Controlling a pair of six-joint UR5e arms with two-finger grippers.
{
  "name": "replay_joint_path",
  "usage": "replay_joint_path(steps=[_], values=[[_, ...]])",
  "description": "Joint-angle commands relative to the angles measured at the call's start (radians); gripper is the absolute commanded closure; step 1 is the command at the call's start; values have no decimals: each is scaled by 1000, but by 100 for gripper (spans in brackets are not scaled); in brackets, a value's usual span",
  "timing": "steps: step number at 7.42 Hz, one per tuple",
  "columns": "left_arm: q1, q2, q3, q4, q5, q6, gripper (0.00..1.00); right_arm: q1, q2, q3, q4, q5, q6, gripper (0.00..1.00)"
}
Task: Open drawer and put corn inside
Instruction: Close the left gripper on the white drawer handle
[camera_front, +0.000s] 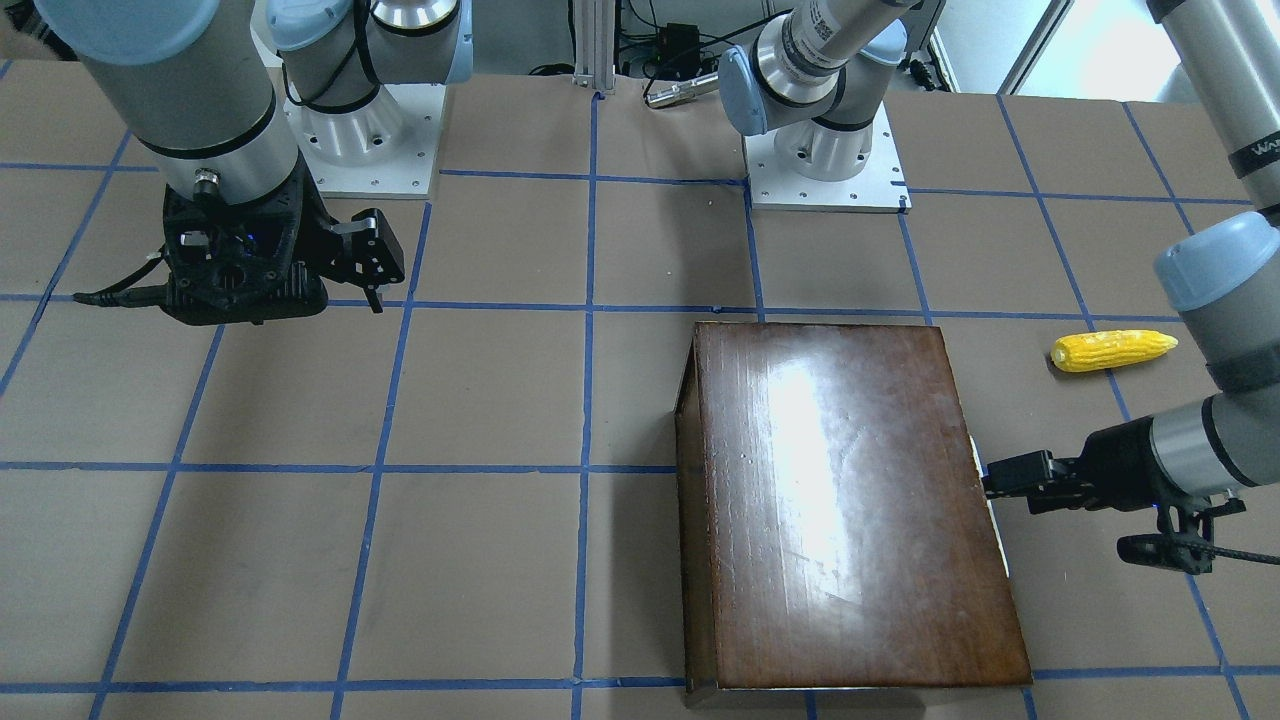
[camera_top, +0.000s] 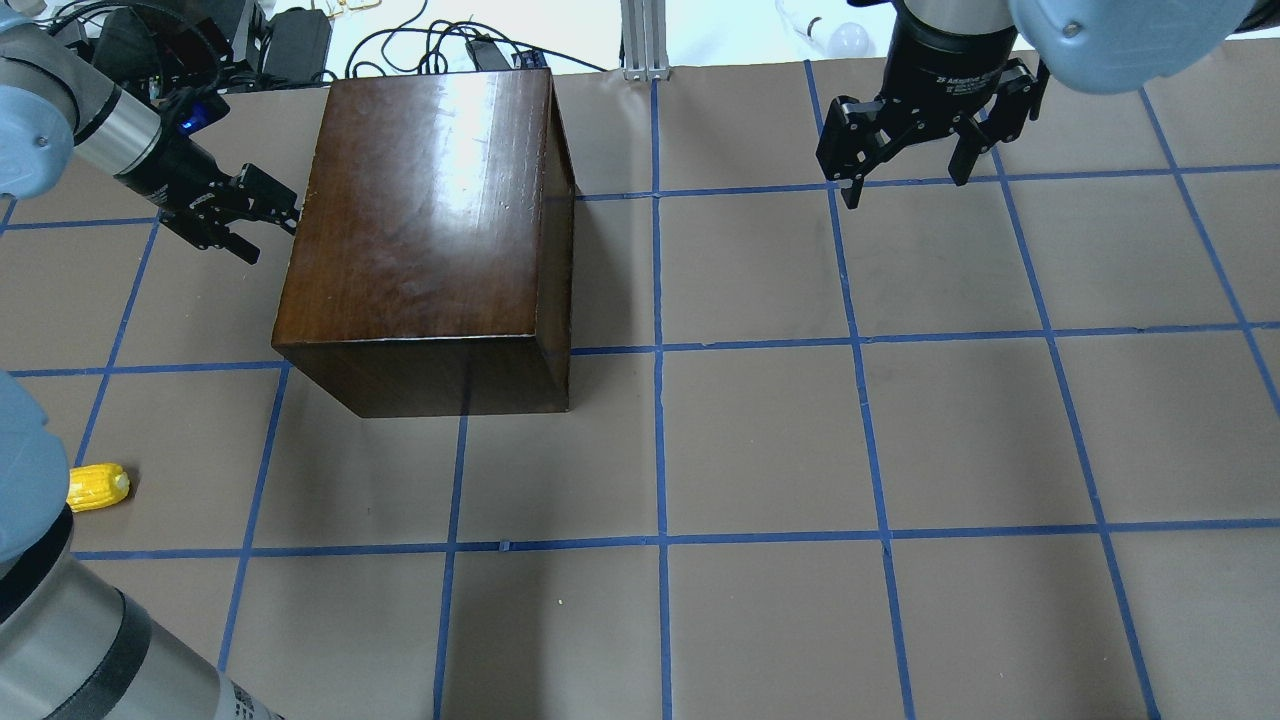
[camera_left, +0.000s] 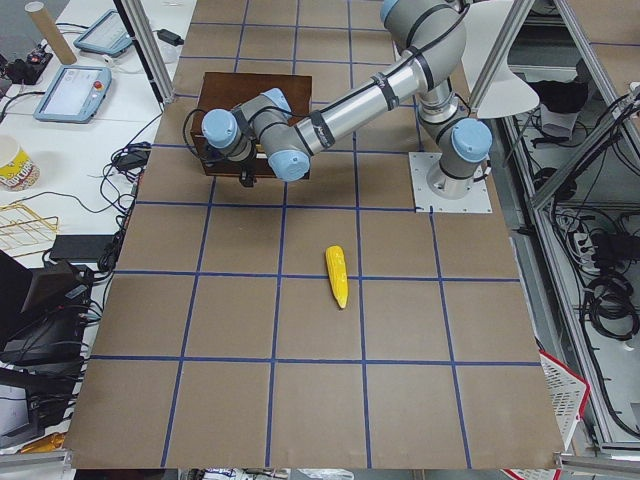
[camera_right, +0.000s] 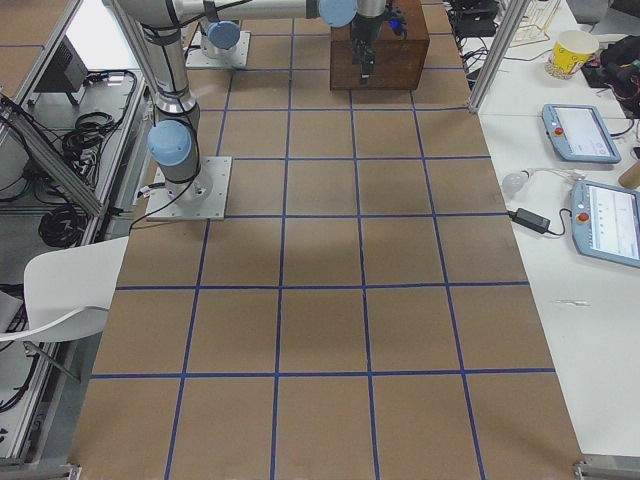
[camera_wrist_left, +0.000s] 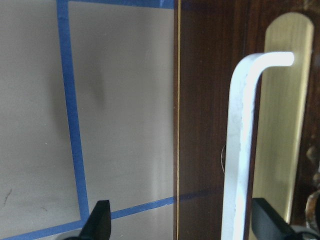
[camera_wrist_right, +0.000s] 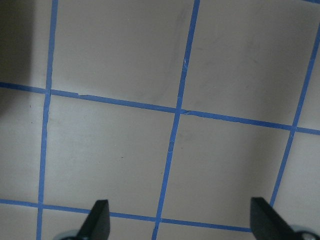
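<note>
The glossy dark brown box stands on the table, and its drawer is closed. The left wrist view shows the drawer's dark front with a brass plate and a silvery handle. My left gripper is open at that face of the box, and the handle lies between its fingertips, near the right one. It also shows in the front view. The yellow corn lies on the table apart from the box, and it shows in the overhead view. My right gripper is open and empty, above bare table.
The two arm bases stand on white plates at the robot's edge of the table. Blue tape lines divide the brown table. An aluminium post and cables lie beyond the far edge.
</note>
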Motion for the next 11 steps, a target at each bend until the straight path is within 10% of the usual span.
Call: replay_joint_path(steps=[1,11], values=[[-1,-1,-31,43,-2,2,0,0,0,0,1,0,1,0],[7,-6,-33,73,11,10,0,0,0,0,1,0,1,0]])
